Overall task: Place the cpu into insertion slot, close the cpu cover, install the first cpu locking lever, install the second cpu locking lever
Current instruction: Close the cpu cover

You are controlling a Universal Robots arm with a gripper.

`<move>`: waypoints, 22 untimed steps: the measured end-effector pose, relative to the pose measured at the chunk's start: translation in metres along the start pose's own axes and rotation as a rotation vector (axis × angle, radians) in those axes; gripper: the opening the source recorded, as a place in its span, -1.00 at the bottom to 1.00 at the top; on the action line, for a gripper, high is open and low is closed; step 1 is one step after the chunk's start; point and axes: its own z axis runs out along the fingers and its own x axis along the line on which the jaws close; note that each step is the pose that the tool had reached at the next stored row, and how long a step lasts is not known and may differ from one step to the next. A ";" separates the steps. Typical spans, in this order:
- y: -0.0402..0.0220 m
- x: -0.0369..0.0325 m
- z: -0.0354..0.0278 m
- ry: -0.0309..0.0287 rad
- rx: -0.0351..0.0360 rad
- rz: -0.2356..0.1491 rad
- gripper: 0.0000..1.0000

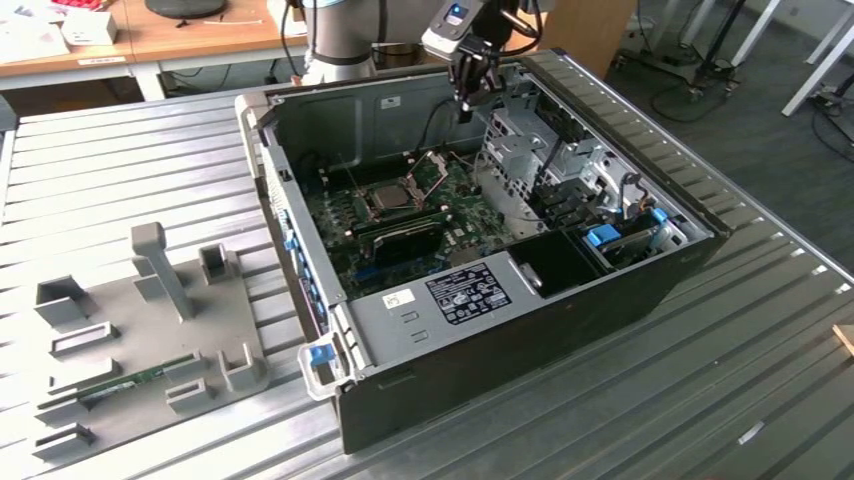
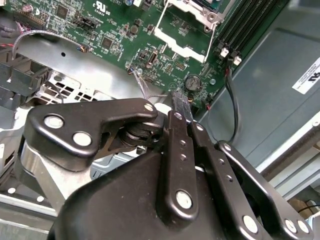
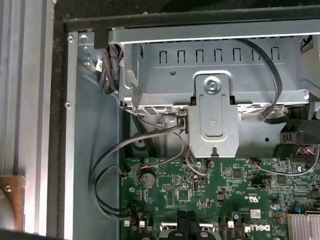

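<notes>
Black jointed gripper, fingertips pressed together and empty, hangs above the far wall of the open steel computer case. The dark square cpu lies in the silver-rimmed insertion slot mid-motherboard, with the cpu cover raised. Ribbed metal worktop.

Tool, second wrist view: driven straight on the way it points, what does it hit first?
The tool would likely meet the green motherboard by the round coin-cell battery, beside the raised cpu cover rather than on it. Depth is unclear.
</notes>
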 end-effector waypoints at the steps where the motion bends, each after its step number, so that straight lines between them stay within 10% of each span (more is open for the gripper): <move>1: 0.0000 0.0000 0.0018 0.0001 0.0000 -0.003 -0.79; 22: -0.0008 -0.0020 0.0235 -0.0006 0.0003 -0.023 -0.79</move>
